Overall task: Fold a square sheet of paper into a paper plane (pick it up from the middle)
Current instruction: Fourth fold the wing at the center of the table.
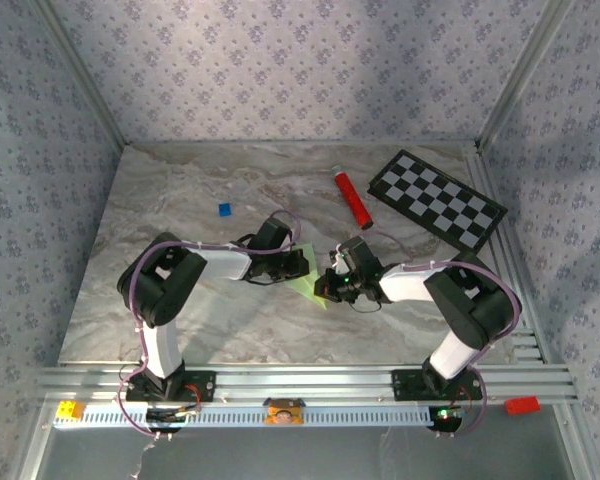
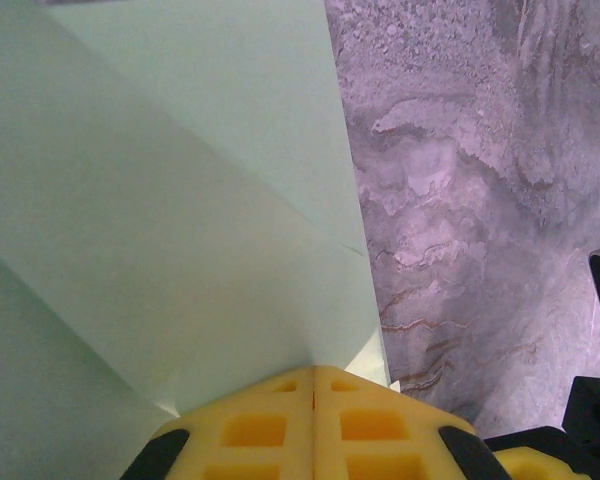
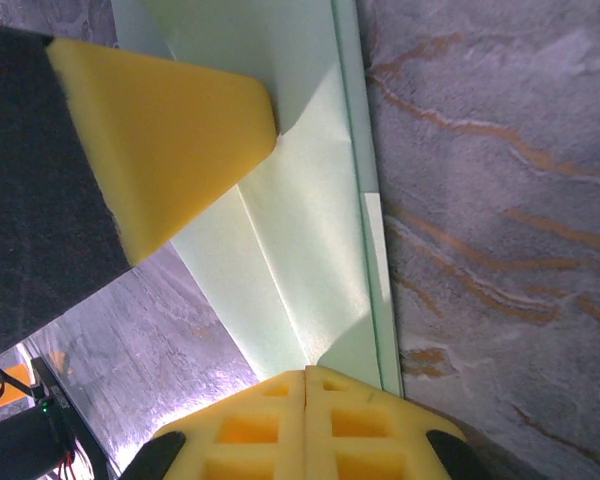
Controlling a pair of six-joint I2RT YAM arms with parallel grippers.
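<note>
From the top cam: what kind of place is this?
Probably a robot test cell, not a home: a marble-look tabletop boxed in by wallpapered panels, an aluminium mounting rail at the near edge, and a checkerboard, likely for camera calibration.

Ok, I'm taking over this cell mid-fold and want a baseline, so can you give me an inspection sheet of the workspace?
Surface: marble-look table, no spills seen.
Job's things: green paper, creased, partly folded, between the two hands.
Clutter: red tube, blue square and checkerboard on the far side; yellow block and red piece at the near edge.
Hands: left hand and right hand both shut on the paper.
Cables: purple cables run along both arms.
Surroundings: patterned walls, metal frame.
</note>
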